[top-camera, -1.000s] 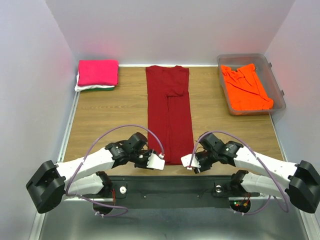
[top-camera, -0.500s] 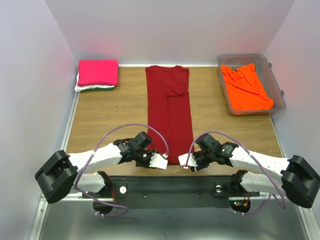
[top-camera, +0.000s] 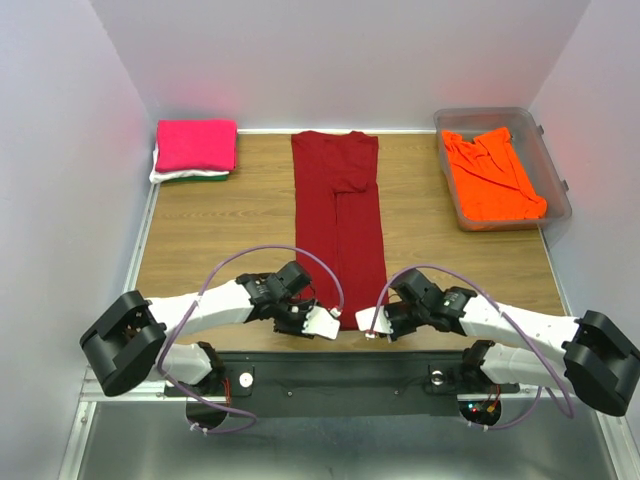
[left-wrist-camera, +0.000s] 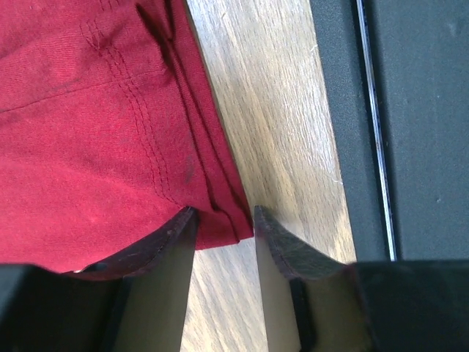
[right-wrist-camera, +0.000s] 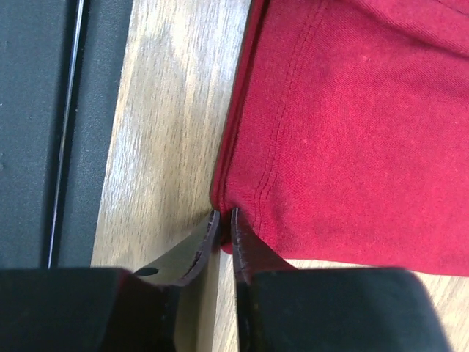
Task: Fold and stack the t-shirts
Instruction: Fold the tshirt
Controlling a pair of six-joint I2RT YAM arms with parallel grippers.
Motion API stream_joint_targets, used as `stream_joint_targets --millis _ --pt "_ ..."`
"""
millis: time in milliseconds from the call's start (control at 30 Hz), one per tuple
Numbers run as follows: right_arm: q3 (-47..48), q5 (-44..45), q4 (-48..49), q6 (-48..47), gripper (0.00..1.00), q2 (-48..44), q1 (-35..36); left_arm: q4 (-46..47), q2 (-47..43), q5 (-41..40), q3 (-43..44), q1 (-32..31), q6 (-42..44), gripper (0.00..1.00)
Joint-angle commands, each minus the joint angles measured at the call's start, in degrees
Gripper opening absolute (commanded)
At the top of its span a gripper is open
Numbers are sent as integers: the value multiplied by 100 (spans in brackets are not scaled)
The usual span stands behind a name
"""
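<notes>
The dark red shirt [top-camera: 338,235] is laid flat on the desk [top-camera: 220,230]. 1 near corner is framed by the open left hand [left-wrist-camera: 223,220]. The right hand [right-wrist-camera: 223,220] is almost shut at the other; if only the edge is caught, it could be dropped.

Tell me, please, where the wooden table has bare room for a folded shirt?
Two bare strips of wooden table: one between the dark red t-shirt and the folded hot pink shirt stack, one between it and the clear plastic tub. The near edge is crowded: left gripper and right gripper both sit at its hem corners.
</notes>
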Motion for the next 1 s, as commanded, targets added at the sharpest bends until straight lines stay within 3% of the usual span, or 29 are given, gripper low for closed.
stream_joint_targets --millis 0,100,133,400,700,833,967 --pt "-183 223 -23 114 12 -111 41 -152 201 -172 113 -36 -22 37" --pt "-131 311 -76 290 3 -225 49 -56 132 -295 43 -36 -171 14" --pt "-87 328 -154 360 0 -321 50 -56 71 -312 43 -36 -224 0" --pt "563 390 -690 1090 1 -875 41 -688 -624 39 359 26 -435 0" --pt "1319 -137 -2044 1002 1 -1148 93 -1556 -940 662 815 8 -646 0" --pt "1662 195 -2142 1336 1 -1113 85 -1910 -853 1119 1500 385 -734 0" --pt "1829 469 -1941 1056 1 -982 -55 -2121 -493 1243 1896 1220 -313 0"
